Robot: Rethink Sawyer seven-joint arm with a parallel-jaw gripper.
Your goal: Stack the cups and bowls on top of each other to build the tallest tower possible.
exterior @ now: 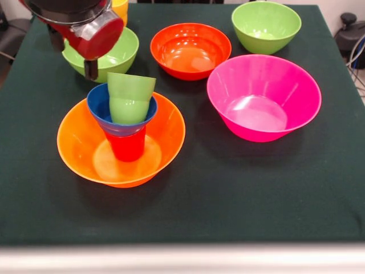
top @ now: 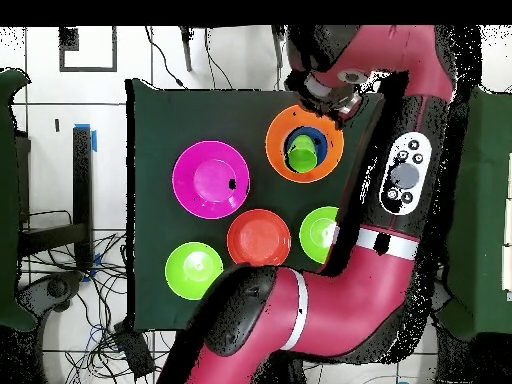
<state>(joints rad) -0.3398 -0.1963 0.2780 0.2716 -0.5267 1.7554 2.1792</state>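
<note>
The tower stands inside the large orange bowl, which sits near the front-left part of the counter in the front view. On that bowl's floor a red cup stands right way up; the small blue bowl rests on top of it, right way up. In the blue bowl sits a light green cup — mouth up and tilted, leaning to one side rather than standing straight. Seen from overhead, the green cup lies within the blue ring, itself within the orange bowl.

The claw hangs just in front of and above the tower, over its left side, apart from the green cup. Two dark tips show apart below the red and silver wrist, so it is open.

Behind the tower, at the far-left part of the counter, a light green bowl holds nothing that I can see; a yellow cup peeps out at the far edge beyond it. The red-orange bowl sits at the far middle, the second light green bowl toward the far-right corner, and the large pink bowl at the right — all three hold nothing.
</note>
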